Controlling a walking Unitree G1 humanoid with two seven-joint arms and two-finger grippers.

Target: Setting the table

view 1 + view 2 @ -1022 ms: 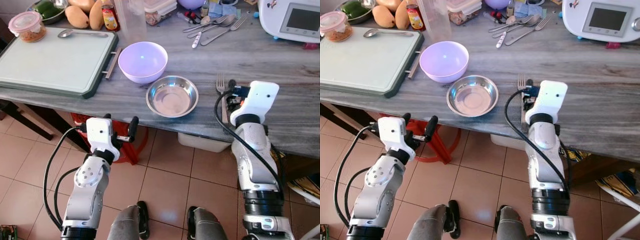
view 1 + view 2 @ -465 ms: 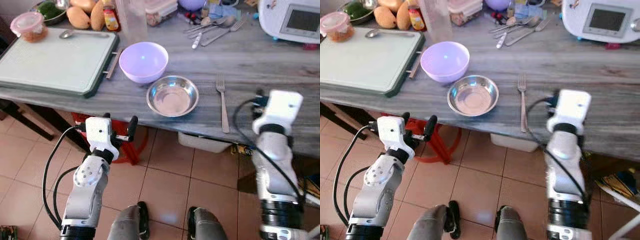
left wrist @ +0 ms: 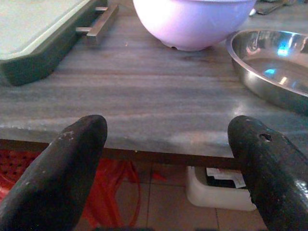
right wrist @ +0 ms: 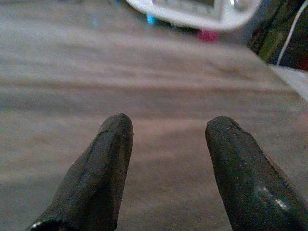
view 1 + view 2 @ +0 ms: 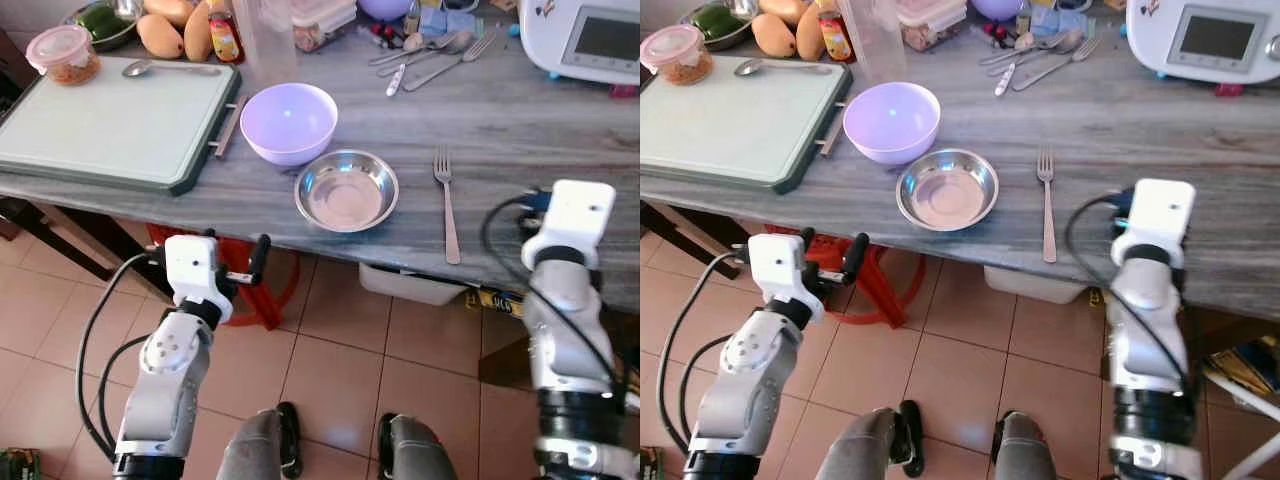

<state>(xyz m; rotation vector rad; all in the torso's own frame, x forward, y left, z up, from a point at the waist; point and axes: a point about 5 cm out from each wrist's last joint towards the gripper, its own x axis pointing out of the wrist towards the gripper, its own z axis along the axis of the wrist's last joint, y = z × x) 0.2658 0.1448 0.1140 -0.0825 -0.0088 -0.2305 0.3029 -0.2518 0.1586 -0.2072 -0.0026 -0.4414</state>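
At the frame's centre, the fork (image 5: 445, 201) lies on the bench (image 5: 520, 120) beside the steel bowl (image 5: 346, 190), apparently placed. The right gripper (image 4: 166, 159), released and empty, hovers right of it; the left gripper (image 3: 168, 163) waits spread below the edge. Next probably fetches a spoon (image 5: 165, 68).

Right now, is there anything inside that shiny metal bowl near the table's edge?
Nothing: the steel bowl is empty, its bare bottom showing. The lilac bowl beside it looks empty too. Whatever lies beneath either bowl is covered.

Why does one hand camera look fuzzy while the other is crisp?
Right wrist view: soft, the white appliance smeared and the grey table dim. Left wrist view: sharp, with bright glare spots in the steel bowl beside the lilac bowl.
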